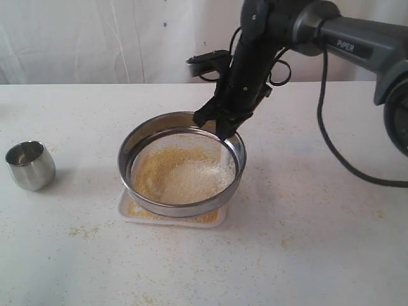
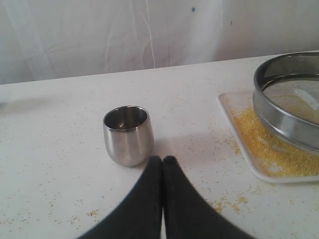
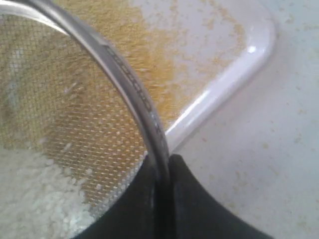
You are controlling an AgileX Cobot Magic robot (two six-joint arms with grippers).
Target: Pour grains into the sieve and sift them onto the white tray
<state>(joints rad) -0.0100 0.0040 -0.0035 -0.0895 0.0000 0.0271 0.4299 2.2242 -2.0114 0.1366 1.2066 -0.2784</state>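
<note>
The right gripper [image 1: 220, 124] pinches the rim of the wide round steel-rimmed mesh sieve [image 1: 178, 209], 1 black finger on either side. Directly beneath it sits the flat square white tray [image 3: 229, 82], dusted with fine yellow grains [image 1: 167, 171]; paler bits lie in the mesh. The left gripper [image 2: 163, 162] is closed and empty, on the near side of a small steel cup [image 2: 126, 134].

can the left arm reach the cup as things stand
Probably yes: the cup stands upright just ahead of the left gripper, with only table between them, though its jaws are shut.
</note>
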